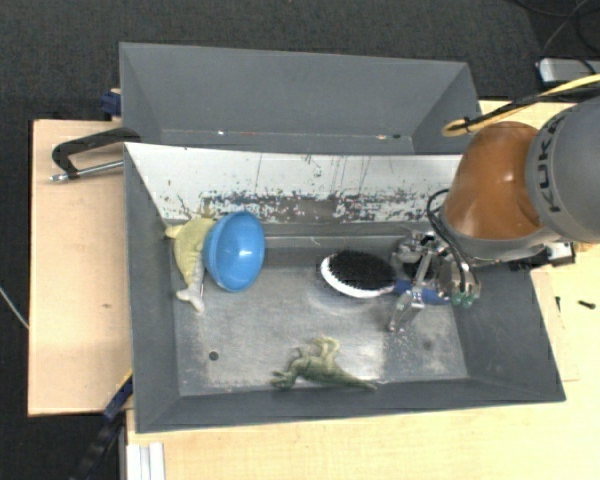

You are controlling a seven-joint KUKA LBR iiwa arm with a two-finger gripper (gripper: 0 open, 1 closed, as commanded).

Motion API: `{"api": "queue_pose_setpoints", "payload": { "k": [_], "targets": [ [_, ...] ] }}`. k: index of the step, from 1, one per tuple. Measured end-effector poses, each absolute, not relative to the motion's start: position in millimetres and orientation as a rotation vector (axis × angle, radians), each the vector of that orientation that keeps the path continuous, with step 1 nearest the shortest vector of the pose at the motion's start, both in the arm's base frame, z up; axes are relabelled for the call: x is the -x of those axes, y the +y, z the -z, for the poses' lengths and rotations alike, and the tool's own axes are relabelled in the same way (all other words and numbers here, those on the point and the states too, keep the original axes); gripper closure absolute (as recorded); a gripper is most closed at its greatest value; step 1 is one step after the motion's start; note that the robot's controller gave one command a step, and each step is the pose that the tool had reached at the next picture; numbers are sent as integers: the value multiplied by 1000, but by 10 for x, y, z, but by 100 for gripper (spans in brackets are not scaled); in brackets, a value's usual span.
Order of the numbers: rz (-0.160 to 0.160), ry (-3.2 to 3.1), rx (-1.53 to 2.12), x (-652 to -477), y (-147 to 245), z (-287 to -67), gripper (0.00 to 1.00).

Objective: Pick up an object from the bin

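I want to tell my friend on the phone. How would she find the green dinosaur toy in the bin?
Start at the grey metal bin and look along its front wall, the one nearest the camera. About midway along it lies a small green dinosaur toy. It is the only dark green, long-tailed thing; the blue egg and the black brush lie farther back.

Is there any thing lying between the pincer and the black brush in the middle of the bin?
Nothing visible does. The pincer is directly right of the black brush in the view. The green toy lizard lies nearer the front wall, and the blue egg is far left.
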State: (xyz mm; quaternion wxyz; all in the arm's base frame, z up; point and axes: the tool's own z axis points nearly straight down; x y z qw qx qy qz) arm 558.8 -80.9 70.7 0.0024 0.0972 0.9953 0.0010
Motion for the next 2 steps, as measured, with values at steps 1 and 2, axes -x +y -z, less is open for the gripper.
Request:
{"api": "queue_pose_setpoints", "payload": {
  "k": [1, 2],
  "targets": [
    [-1, 3121, -301, -5594, -808, -727, 100],
    [1, 3128, -65, -5651, -662, -2075, 100]
  ]
}}
